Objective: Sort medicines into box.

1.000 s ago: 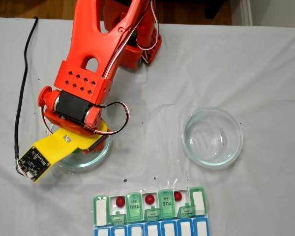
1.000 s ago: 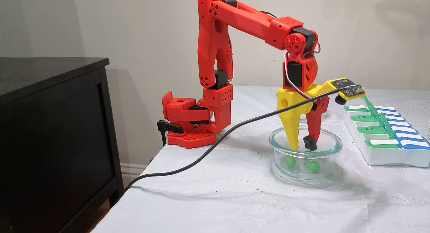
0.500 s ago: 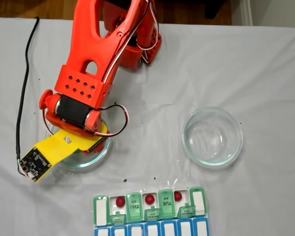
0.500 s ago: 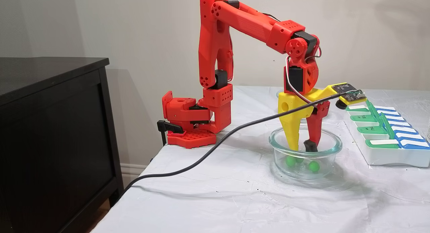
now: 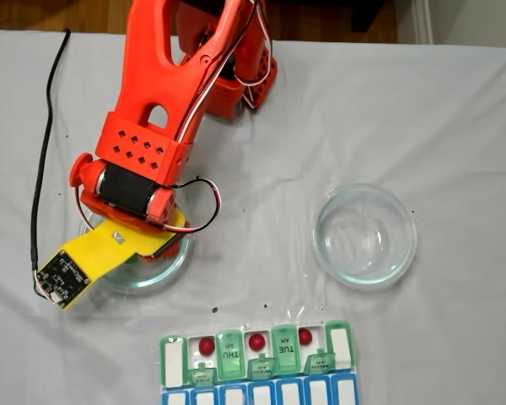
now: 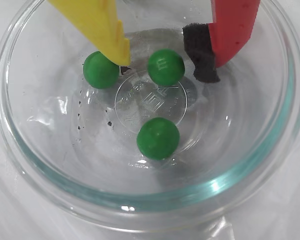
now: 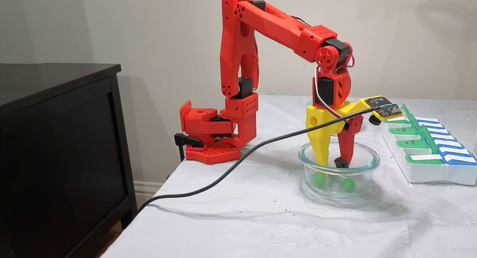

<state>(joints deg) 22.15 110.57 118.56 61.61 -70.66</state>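
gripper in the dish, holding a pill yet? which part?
Nothing held. The gripper is open inside the glass dish, fingers straddling one green pill with a gap on the yellow finger's side.

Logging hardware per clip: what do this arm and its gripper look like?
A red-orange printed arm with black servos and red-white wires at the wrist. The gripper has one yellow finger and one red finger tipped with a black pad. A yellow bracket carries a small camera board with a black cable.

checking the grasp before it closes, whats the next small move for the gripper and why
Probably drop slightly and close: the open gripper already brackets one green pill in the glass dish, yellow finger on its left, padded red finger on its right.
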